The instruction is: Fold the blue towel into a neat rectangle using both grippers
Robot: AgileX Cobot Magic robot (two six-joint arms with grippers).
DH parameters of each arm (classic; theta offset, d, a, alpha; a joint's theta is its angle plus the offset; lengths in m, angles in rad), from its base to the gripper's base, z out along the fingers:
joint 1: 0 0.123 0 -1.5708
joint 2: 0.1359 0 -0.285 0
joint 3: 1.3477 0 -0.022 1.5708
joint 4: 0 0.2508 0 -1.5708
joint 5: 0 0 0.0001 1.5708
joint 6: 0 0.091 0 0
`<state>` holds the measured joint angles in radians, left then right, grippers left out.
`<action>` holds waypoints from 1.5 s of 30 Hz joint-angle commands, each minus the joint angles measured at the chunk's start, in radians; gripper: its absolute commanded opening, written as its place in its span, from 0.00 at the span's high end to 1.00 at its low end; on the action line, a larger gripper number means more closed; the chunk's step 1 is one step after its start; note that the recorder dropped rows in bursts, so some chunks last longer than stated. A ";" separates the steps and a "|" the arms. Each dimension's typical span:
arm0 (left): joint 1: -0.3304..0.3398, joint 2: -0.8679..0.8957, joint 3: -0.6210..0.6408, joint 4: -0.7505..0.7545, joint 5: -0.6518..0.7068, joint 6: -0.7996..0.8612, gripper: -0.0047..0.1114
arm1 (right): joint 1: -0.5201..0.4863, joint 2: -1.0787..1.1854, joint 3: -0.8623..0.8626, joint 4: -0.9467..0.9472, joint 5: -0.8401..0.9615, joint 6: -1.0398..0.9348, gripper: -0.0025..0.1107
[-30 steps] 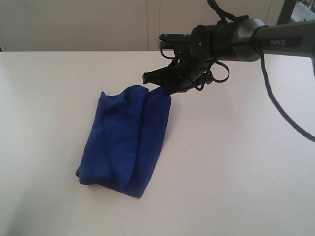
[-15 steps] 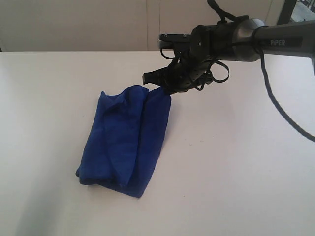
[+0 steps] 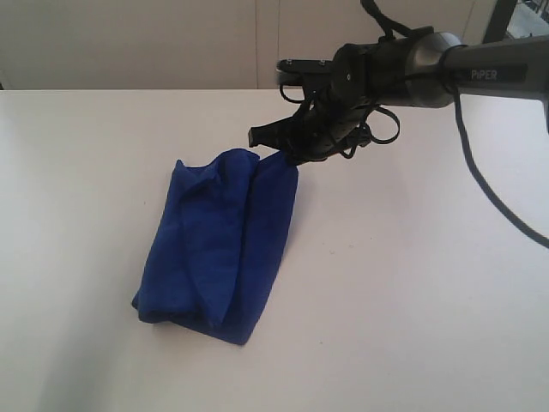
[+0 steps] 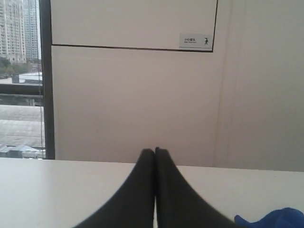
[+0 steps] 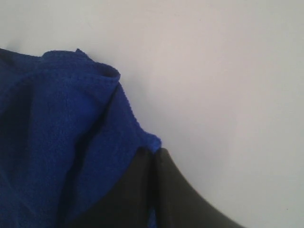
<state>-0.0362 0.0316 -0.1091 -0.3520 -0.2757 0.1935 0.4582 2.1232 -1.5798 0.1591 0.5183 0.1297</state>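
Exterior view showed only the right arm, stretched low over the white table (image 3: 412,283). Its black right gripper (image 3: 290,153) sat at the wall-side corner of the crumpled royal-blue terry towel (image 3: 219,245) lying there. Right wrist view: fingers pinched that corner. Left wrist view alone showed the black left gripper (image 4: 155,152), pressed together, empty, level, apart from the towel.

The tabletop (image 3: 412,326) lies bare to the left, right and front of the blue towel (image 3: 219,249). The right arm (image 3: 480,73) spans the far right; the right end effector (image 3: 292,157) occupies the towel's far corner.
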 commanded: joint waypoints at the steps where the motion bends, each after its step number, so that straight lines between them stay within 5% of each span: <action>1: 0.005 0.121 -0.176 -0.188 0.187 0.200 0.96 | -0.001 -0.004 0.006 0.000 -0.004 -0.007 0.98; 6: 0.005 0.371 -0.361 -0.161 0.487 0.203 0.96 | -0.001 -0.004 0.006 0.000 -0.004 -0.007 0.98; 12: 0.005 0.690 -0.492 -0.140 0.688 0.203 0.96 | -0.001 -0.004 0.006 0.000 -0.004 -0.007 0.98; 21: 0.001 1.162 -0.674 -0.175 0.710 0.364 0.96 | -0.001 -0.004 0.006 0.004 -0.002 -0.007 0.98; 30: -0.171 1.561 -0.962 -0.166 0.646 0.868 0.96 | -0.001 -0.004 0.006 0.004 -0.003 0.005 0.98; 32: -0.167 1.588 -0.974 -0.152 0.642 0.757 0.96 | -0.001 -0.004 0.006 0.004 -0.003 0.005 0.98; 35: -0.114 1.592 -0.974 -0.153 0.690 0.243 0.96 | -0.001 -0.004 0.006 0.004 -0.003 0.005 0.98; 37: -0.103 1.592 -0.974 -0.158 0.695 0.042 0.96 | -0.001 -0.004 0.006 0.004 -0.003 0.005 0.98; 45: -0.103 1.592 -0.975 -0.157 0.631 -0.043 0.96 | -0.001 -0.004 0.006 0.002 -0.001 0.004 0.98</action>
<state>-0.1400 1.6254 -1.0784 -0.4999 0.3716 0.1501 0.4582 2.1232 -1.5798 0.1609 0.5183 0.1314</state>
